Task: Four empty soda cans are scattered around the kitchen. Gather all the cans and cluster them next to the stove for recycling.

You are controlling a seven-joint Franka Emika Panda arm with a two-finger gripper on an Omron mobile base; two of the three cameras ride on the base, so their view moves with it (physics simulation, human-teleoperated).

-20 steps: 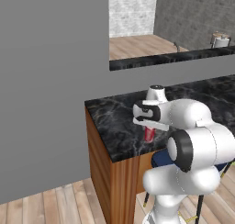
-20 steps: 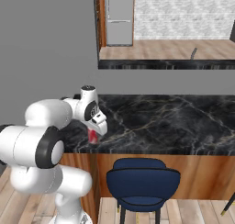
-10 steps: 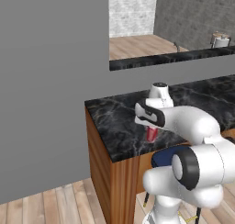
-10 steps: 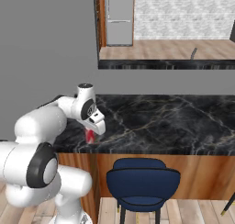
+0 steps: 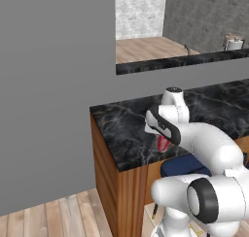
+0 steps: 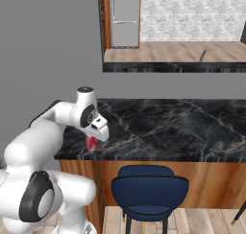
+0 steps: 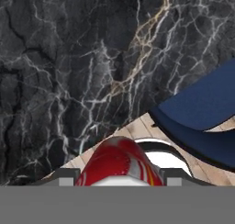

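Gripper [image 6: 91, 141], jaws pinching red soda can [image 5: 162, 143] just above counter [image 6: 163, 127] edge nr blue stool [image 6: 149, 187]; risk: can slips w/ fast swing, drops to floor.

The white arm reaches over the near left corner of the black marbled counter [image 6: 163, 127], its gripper [image 6: 91, 143] closed on a red soda can [image 6: 90, 142] held just above the counter's front edge. A blue chair [image 6: 149, 186] stands below the counter's wooden front.
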